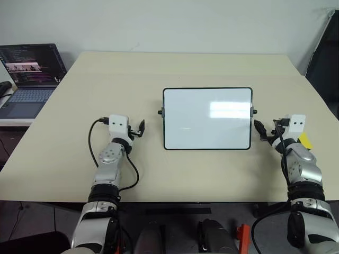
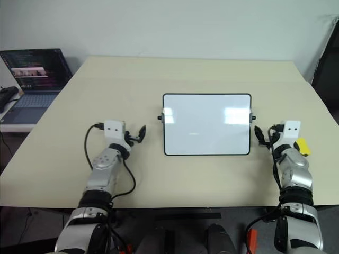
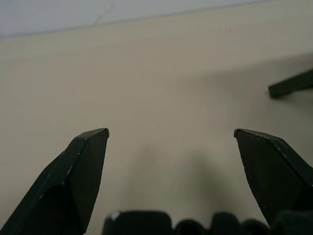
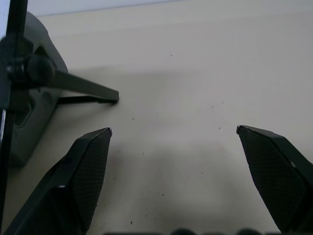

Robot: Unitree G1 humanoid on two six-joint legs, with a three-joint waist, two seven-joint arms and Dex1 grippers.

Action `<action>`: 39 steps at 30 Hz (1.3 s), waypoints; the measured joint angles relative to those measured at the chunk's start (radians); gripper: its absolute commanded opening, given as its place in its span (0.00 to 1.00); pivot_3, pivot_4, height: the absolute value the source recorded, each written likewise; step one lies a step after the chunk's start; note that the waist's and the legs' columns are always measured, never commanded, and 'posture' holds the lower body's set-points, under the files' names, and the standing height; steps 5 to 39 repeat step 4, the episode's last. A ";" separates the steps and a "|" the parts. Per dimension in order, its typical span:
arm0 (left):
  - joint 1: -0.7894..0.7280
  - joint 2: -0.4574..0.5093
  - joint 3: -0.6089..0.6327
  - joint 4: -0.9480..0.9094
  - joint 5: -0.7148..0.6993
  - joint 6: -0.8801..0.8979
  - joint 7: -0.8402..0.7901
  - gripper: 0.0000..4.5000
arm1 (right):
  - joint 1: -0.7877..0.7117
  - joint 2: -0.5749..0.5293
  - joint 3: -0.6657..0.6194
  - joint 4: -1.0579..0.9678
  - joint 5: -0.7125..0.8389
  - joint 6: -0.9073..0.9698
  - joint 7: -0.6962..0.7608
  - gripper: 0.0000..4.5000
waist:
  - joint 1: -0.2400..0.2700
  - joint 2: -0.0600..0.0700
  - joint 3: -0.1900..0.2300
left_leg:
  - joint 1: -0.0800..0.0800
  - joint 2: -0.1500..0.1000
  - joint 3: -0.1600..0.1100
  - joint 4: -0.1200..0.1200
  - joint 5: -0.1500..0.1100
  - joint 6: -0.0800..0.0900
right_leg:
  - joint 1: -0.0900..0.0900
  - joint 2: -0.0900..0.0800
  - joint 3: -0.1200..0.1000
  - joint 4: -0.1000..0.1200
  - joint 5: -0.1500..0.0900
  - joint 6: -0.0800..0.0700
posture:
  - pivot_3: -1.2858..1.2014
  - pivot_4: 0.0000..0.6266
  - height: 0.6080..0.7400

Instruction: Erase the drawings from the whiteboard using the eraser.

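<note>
So from where I stood, the board (image 1: 207, 118) looked already clean, white all over with just window glare on it. I couldn't pick out any drawings, though marks that small could easily hide in the reflections, so take that with a pinch of salt. It stood propped near the middle of the table (image 1: 63, 159), leaning back on its stand.

The eraser (image 1: 304, 141) sat on the table at the right side, just beside the right wrist and on its outer side, away from the board. Neither hand had it. So my read was either the wiping was done and the eraser put down, or it hadn't been picked up yet. If any marks were left, the next move would be for the right hand to turn outward to that yellow block, close on it and bring it to the board's face.

Both arms were stretched forward, low over the table, flanking the board. The left hand (image 1: 140, 128) was near the board's left edge, fingers spread wide with nothing between them. The right hand (image 1: 265, 132) was just beside the right edge, close to the little knob, also wide open and empty, pointing roughly level past the stand's leg (image 4: 85, 88).
</note>
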 measured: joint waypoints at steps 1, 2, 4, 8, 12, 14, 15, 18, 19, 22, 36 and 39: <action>-0.006 -0.004 -0.004 0.012 0.003 -0.013 0.003 1.00 | -0.001 0.004 0.000 0.005 0.000 -0.007 -0.005 1.00 | 0.000 0.000 0.000 | 0.000 0.000 0.000 0.000 0.000 0.000 | 0.000 0.000 0.000 0.000 0.000 0.000 | 0.52 0.24 1.00; -0.013 -0.009 -0.006 0.021 0.007 -0.025 0.011 1.00 | -0.001 0.009 0.000 0.006 0.000 -0.011 -0.009 1.00 | 0.000 0.000 0.000 | 0.000 0.000 0.000 0.000 0.000 0.000 | 0.000 0.000 0.000 0.000 0.000 0.000 | 0.52 0.24 1.00; -0.022 -0.019 -0.012 0.028 0.010 -0.037 0.025 1.00 | -0.001 0.016 0.005 0.006 0.000 -0.012 -0.010 1.00 | 0.000 0.000 0.000 | 0.000 0.000 0.000 0.000 0.000 0.000 | 0.000 0.000 0.000 0.000 0.000 0.000 | 0.52 0.24 1.00; -0.022 -0.019 -0.012 0.028 0.010 -0.037 0.025 1.00 | -0.001 0.016 0.005 0.006 0.000 -0.012 -0.010 1.00 | 0.000 0.000 0.000 | 0.000 0.000 0.000 0.000 0.000 0.000 | 0.000 0.000 0.000 0.000 0.000 0.000 | 0.52 0.24 1.00; -0.022 -0.019 -0.012 0.028 0.010 -0.037 0.025 1.00 | -0.001 0.016 0.005 0.006 0.000 -0.012 -0.010 1.00 | 0.000 0.000 0.000 | 0.000 0.000 0.000 0.000 0.000 0.000 | 0.000 0.000 0.000 0.000 0.000 0.000 | 0.52 0.24 1.00; -0.022 -0.019 -0.012 0.028 0.010 -0.037 0.025 1.00 | -0.001 0.016 0.005 0.006 0.000 -0.012 -0.010 1.00 | 0.000 0.000 0.000 | 0.000 0.000 0.000 0.000 0.000 0.000 | 0.000 0.000 0.000 0.000 0.000 0.000 | 0.52 0.24 1.00; -0.022 -0.019 -0.012 0.028 0.010 -0.037 0.025 1.00 | -0.001 0.016 0.005 0.006 0.000 -0.012 -0.010 1.00 | 0.000 0.000 0.000 | 0.000 0.000 0.000 0.000 0.000 0.000 | 0.000 0.000 0.000 0.000 0.000 0.000 | 0.52 0.24 1.00; -0.022 -0.019 -0.012 0.028 0.010 -0.037 0.025 1.00 | -0.001 0.016 0.005 0.006 0.000 -0.012 -0.010 1.00 | 0.000 0.000 0.000 | 0.000 0.000 0.000 0.000 0.000 0.000 | 0.000 0.000 0.000 0.000 0.000 0.000 | 0.52 0.24 1.00; -0.022 -0.019 -0.012 0.028 0.010 -0.037 0.025 1.00 | -0.001 0.016 0.005 0.006 0.000 -0.012 -0.010 1.00 | 0.000 0.000 0.000 | 0.000 0.000 0.000 0.000 0.000 0.000 | 0.000 0.000 0.000 0.000 0.000 0.000 | 0.52 0.24 1.00; -0.022 -0.019 -0.012 0.028 0.010 -0.037 0.025 1.00 | -0.001 0.016 0.005 0.006 0.000 -0.012 -0.010 1.00 | 0.000 0.000 0.000 | 0.000 0.000 0.000 0.000 0.000 0.000 | 0.000 0.000 0.000 0.000 0.000 0.000 | 0.52 0.24 1.00; -0.022 -0.019 -0.012 0.028 0.010 -0.037 0.025 1.00 | -0.001 0.016 0.005 0.006 0.000 -0.012 -0.010 1.00 | 0.000 0.000 0.000 | 0.000 0.000 0.000 0.000 0.000 0.000 | 0.000 0.000 0.000 0.000 0.000 0.000 | 0.52 0.24 1.00; -0.022 -0.019 -0.012 0.028 0.010 -0.037 0.025 1.00 | -0.001 0.016 0.005 0.006 0.000 -0.012 -0.010 1.00 | 0.000 0.000 0.000 | 0.000 0.000 0.000 0.000 0.000 0.000 | 0.000 0.000 0.000 0.000 0.000 0.000 | 0.52 0.24 1.00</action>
